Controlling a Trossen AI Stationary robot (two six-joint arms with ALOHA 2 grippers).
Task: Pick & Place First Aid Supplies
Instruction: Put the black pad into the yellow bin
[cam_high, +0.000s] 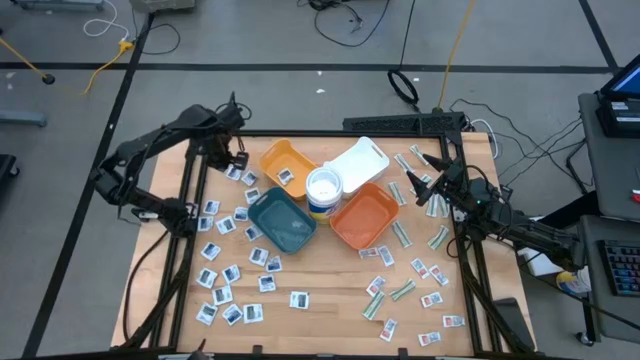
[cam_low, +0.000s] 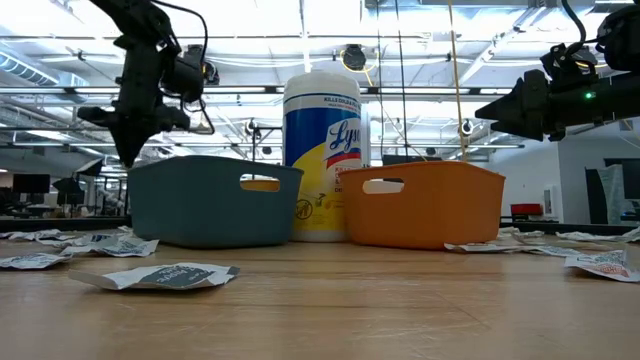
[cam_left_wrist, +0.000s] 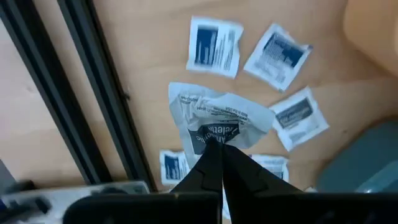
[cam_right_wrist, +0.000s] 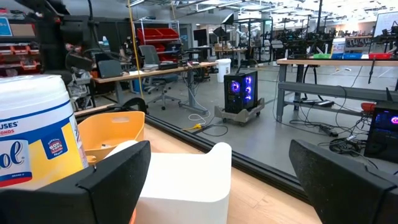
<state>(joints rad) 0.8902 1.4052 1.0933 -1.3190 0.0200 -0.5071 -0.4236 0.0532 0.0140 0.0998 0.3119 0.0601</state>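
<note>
Crumpled white packet (cam_left_wrist: 214, 118) clamped in my left hand (cam_left_wrist: 219, 155), lifted; next I carry it to a tray. Right hand (cam_right_wrist: 217, 180) waits, fingers apart.

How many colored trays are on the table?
4. The yellow tray sits at the back, the white tray beside it, the teal tray in front on the left, and the orange tray in front on the right. None looks hidden.

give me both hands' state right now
Left hand: closed, holding a white packet.
Right hand: open, holding nothing.
</note>
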